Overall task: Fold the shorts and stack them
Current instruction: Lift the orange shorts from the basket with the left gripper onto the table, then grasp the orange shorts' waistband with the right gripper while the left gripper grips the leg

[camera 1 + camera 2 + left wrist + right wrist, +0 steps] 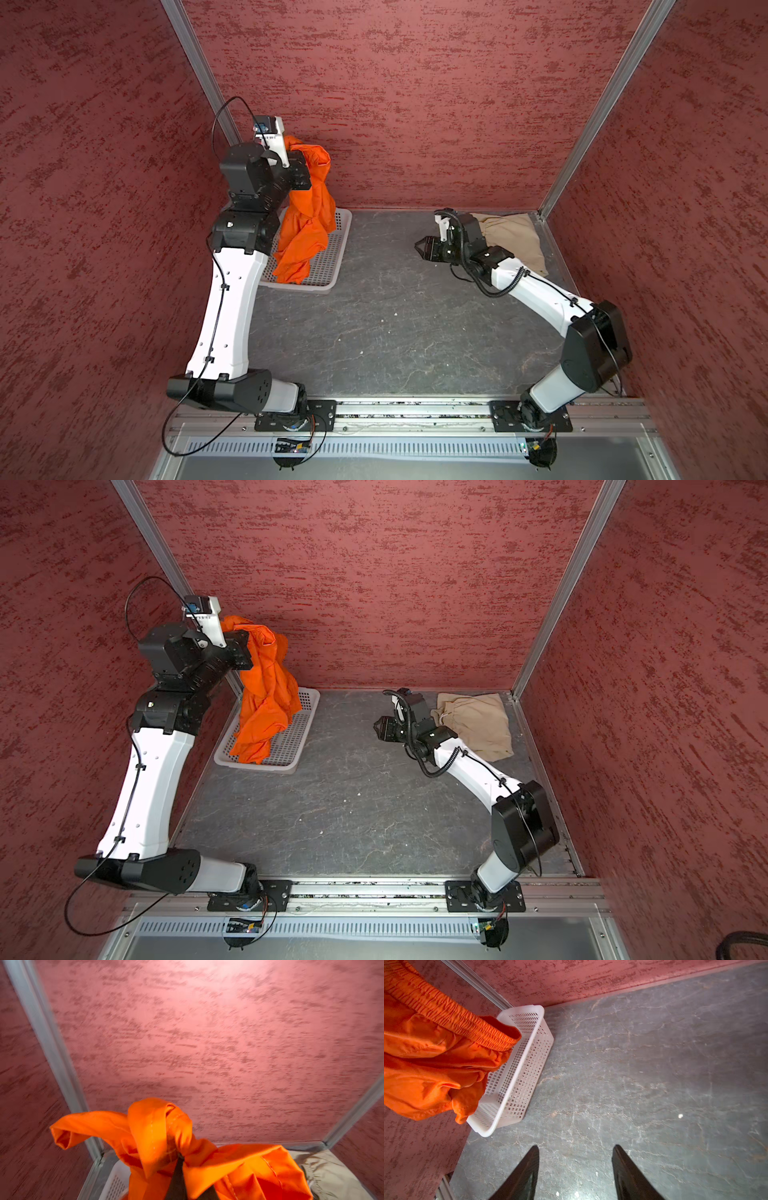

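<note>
Left gripper (pixel 178 1172), clamped on orange shorts (pixel 309 208) dangling over the basket (pixel 320 287) at upper left, is mid-pickup; the open right gripper (pixel 575 1148) should next catch their waistband (pixel 456 1020).

We count two pairs of shorts: one orange pair (pixel 309 216) and one beige pair (pixel 478 725). We also count one white basket (pixel 519 1076), one worktop (pixel 395 332) and two robot arms, the left arm (pixel 226 316) and the right arm (pixel 540 295).

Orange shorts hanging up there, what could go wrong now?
The left pincer grips only a bunched bit of the orange shorts, so they might slip out and fall crumpled. Their lower end hangs down over the basket and could catch it and drag it along.
</note>
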Available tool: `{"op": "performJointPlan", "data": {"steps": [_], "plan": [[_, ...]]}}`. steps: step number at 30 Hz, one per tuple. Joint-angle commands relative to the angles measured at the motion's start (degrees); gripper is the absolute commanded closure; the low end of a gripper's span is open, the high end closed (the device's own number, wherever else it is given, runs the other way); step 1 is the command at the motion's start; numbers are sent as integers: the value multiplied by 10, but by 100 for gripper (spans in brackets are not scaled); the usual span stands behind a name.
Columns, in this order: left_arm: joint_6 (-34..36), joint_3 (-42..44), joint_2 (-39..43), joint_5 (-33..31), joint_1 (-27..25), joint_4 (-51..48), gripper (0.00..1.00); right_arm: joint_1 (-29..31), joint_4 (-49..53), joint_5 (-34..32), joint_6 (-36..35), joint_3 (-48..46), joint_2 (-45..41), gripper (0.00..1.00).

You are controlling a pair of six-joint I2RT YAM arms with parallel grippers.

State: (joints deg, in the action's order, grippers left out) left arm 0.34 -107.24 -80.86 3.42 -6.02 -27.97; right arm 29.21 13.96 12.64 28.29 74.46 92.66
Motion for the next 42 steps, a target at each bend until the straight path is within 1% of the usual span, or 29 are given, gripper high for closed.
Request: {"op": "performJointPlan", "data": {"steps": [1,4,8,10,13,14,16,18,20,22,24,26,28,30,32,34,36,38,42], "plan": [[48,-24,10,55,-57,73,100,3,-33,23,5,23,8,42],[82,-45,5,64,-119,73,100,-3,-45,30,10,27,8,42],[96,-59,-12,79,-189,60,100,-19,-38,22,22,20,3,42],[92,-31,-17,79,-213,62,98,-29,-36,6,37,0,-8,42],[81,48,-21,62,-240,65,92,-46,-34,-19,66,-55,-39,42],[66,82,-19,55,-244,71,90,-52,-26,-32,76,-76,-52,42],[34,156,-15,31,-242,93,82,-57,-5,-60,83,-113,-78,41],[3,224,-17,-3,-230,103,62,-58,22,-83,82,-146,-106,40],[-29,264,-31,-28,-206,89,54,-57,50,-90,76,-168,-120,40],[-72,283,-51,-39,-177,59,48,-57,79,-91,66,-177,-122,40],[-111,295,-61,-21,-148,32,45,-56,97,-79,49,-181,-124,40],[-137,317,-57,4,-130,29,42,-54,106,-54,25,-184,-122,39],[-146,345,-42,26,-129,36,39,-47,123,-35,12,-180,-110,39],[-155,376,-24,66,-131,45,39,-36,148,-29,0,-174,-97,39],[-169,412,-10,119,-138,45,37,-31,166,-27,-2,-176,-69,38],[-182,449,1,147,-152,40,36,-34,183,-46,5,-186,-61,37],[-193,488,15,164,-171,34,34,-47,194,-50,3,-190,-54,37],[-204,529,27,179,-191,36,33,-63,182,-34,-6,-198,-52,37],[-233,600,55,208,-224,64,31,-84,164,28,-44,-198,-32,36]]}}
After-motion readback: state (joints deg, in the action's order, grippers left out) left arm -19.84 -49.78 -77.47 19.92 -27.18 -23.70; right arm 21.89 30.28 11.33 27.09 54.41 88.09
